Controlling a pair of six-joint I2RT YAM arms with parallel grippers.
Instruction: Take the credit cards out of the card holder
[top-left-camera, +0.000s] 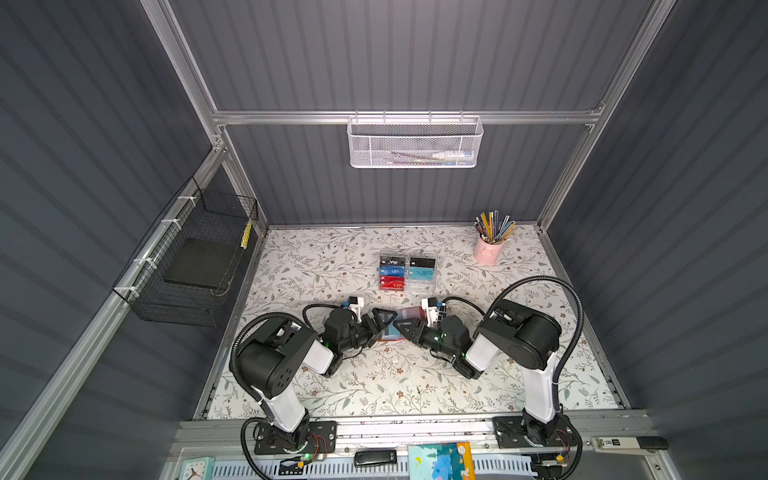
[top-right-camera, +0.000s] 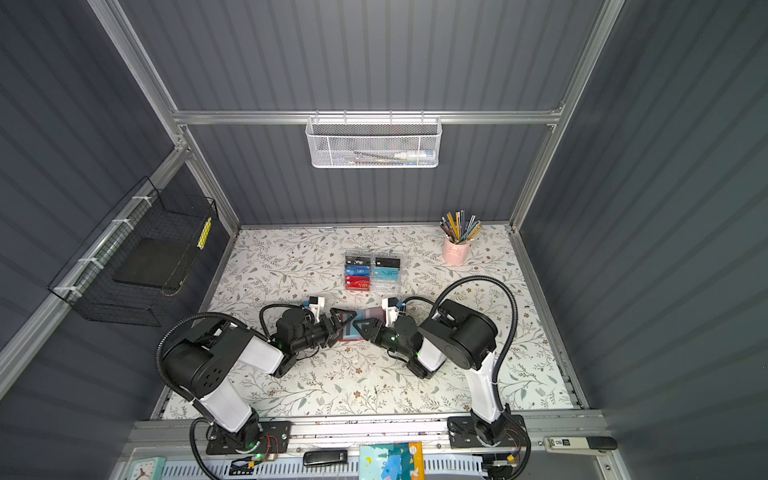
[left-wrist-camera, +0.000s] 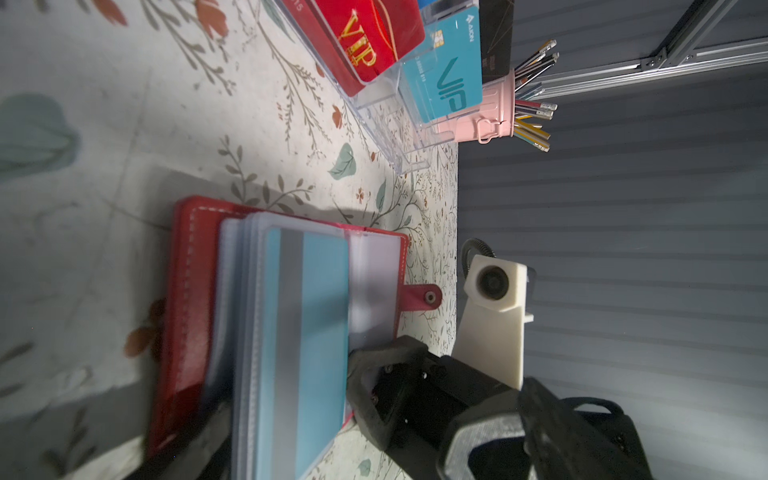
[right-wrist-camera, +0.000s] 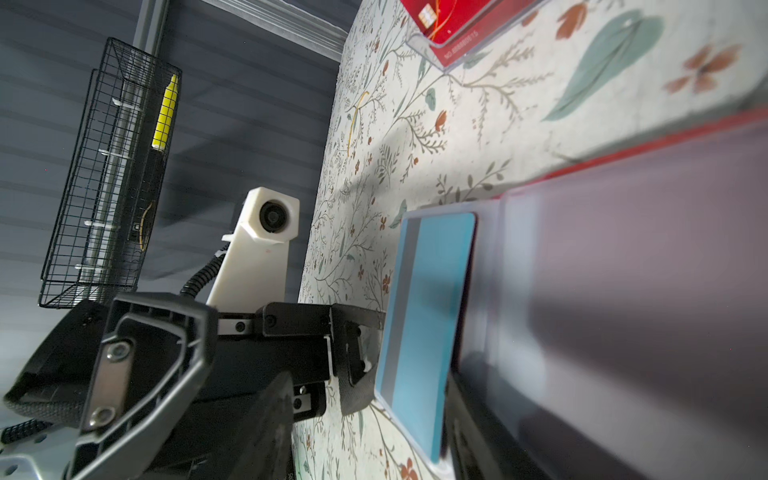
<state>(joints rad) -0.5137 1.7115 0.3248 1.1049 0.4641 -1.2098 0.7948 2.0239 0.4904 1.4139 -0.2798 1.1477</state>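
The floral counter fills the floor of a grey booth. Two arms reach in from its near edge and meet at the middle. A black wire basket hangs on the left wall, and a white mesh basket hangs on the rear rail.

A clear rack stands behind the hands, with black, blue, red and teal VIP cards in its tiers.

The card holder lies open on the counter at the middle, just in front of the rack. Its red cover is down and its clear sleeves are up.

The left hand is at the holder's left edge. Its fingers are wide apart and grip nothing.

The right hand is over the right page, one finger resting on a clear sleeve. Its fingers are apart.

A pink cup of pencils stands in the far right corner.

One light-blue card with a grey stripe sits inside the top sleeve. The strap tab sticks out of the holder's edge near the right hand.
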